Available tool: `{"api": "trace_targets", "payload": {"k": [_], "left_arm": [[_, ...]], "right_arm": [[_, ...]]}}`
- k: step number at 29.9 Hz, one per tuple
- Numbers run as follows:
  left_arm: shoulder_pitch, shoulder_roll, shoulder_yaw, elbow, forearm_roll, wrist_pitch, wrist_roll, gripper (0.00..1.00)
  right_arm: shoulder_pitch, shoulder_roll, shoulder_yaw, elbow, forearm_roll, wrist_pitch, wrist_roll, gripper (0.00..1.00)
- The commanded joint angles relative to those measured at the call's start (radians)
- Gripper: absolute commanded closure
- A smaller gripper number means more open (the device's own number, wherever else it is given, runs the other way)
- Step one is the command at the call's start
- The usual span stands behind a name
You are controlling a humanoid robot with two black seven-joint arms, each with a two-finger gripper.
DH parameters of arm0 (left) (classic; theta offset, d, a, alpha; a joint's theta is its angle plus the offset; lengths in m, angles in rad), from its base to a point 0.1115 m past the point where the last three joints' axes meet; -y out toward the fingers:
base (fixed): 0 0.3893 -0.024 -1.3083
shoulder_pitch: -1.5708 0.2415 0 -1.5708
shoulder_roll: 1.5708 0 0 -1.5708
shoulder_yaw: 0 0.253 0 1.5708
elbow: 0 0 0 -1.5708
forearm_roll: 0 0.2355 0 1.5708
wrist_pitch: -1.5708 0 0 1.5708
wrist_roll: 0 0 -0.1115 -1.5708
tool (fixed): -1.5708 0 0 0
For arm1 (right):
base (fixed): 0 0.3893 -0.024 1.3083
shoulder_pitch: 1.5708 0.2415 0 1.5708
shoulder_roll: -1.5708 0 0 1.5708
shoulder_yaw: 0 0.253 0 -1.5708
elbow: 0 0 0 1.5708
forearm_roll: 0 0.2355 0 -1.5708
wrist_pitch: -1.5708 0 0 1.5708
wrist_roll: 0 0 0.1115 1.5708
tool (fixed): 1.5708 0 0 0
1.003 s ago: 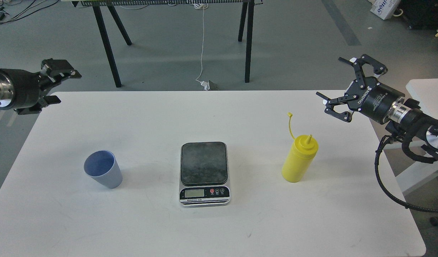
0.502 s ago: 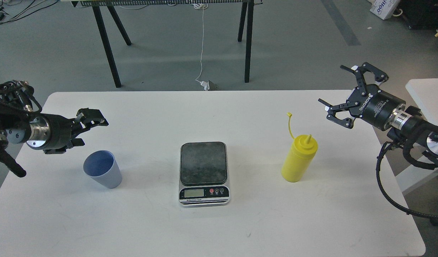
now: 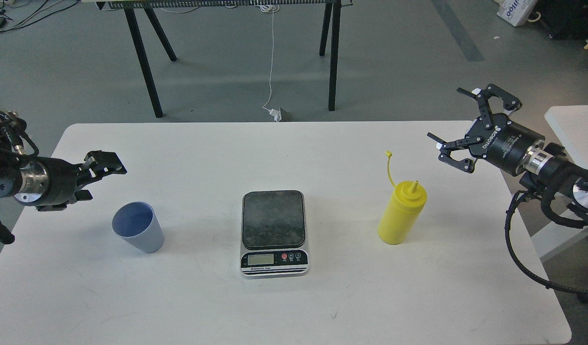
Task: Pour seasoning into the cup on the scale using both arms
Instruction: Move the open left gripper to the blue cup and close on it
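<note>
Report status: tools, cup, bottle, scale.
Left tool open, empty, just left of cup. Right tool open, empty, above and right of seasoning bottle. Cup and bottle upright on table; scale platform bare. Nothing in the way.

a white table (image 3: 322,148) with rounded corners carries three things, set in a rough row across its middle and well apart from one another. toward its left side stands a light-blue cup (image 3: 139,233), mouth up. at the centre lies a kitchen scale (image 3: 274,232), dark platform bare, its silver display edge toward the near side. toward the right stands a yellow squeeze bottle (image 3: 401,212), its cap strap curling upward.
</note>
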State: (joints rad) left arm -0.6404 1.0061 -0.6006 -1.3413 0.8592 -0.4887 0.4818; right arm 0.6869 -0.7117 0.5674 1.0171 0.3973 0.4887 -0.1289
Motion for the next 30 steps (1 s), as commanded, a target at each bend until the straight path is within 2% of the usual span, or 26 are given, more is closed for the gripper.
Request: {"api": "trace_targets", "payload": {"k": [1, 12, 17, 30], "left_arm": [[0.001, 0.022, 0.001, -0.002, 0.040, 0.000, 0.000, 0.05], [0.005, 0.008, -0.002, -0.074, 0.171, 0.000, 0.000, 0.05], [0.004, -0.057, 0.039, -0.076, 0.198, 0.000, 0.000, 0.05], [0.015, -0.070, 0.102, -0.075, 0.248, 0.000, 0.000, 0.05]], "right_arm": [[-0.006, 0.000, 0.000, 0.000, 0.000, 0.000, 0.000, 0.00], [-0.007, 0.000, -0.001, -0.011, 0.000, 0.000, 0.000, 0.00], [-0.010, 0.000, 0.000, -0.015, 0.000, 0.000, 0.000, 0.00], [-0.032, 0.001, 0.000, -0.034, 0.000, 0.000, 0.002, 0.00]]}}
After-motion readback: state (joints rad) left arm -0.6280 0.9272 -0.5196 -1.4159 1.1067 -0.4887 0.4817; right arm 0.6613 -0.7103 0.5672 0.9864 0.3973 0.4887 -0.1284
